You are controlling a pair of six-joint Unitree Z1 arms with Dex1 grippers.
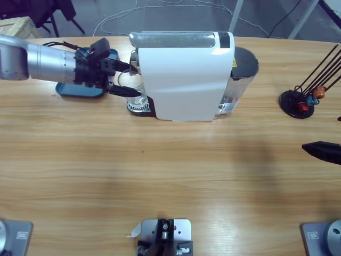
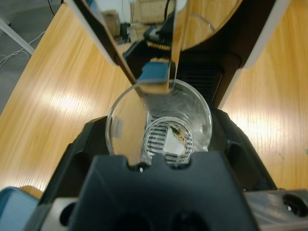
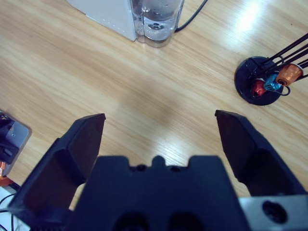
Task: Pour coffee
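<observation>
Left pincer (image 1: 130, 79), reaching in from the left edge over a blue tray (image 1: 69, 89), has its jaws around a clear glass cup (image 2: 159, 126), one jaw on either side. Whether they press the wall, I cannot tell. The cup stands on the drip grille (image 1: 139, 106) under the spout (image 2: 155, 77) of the white capsule coffee machine (image 1: 184, 77), placed to catch the brew. Cup looks empty of coffee. The machine's water tank (image 1: 241, 72) sits at its far end. On the tabletop (image 1: 170, 176), further right, a black capsule stand (image 1: 299, 102) holds coloured capsules (image 3: 272, 83). Right pincer (image 3: 159, 137) hovers low over bare wood, jaws spread, holding nothing; likely parked clear.
</observation>
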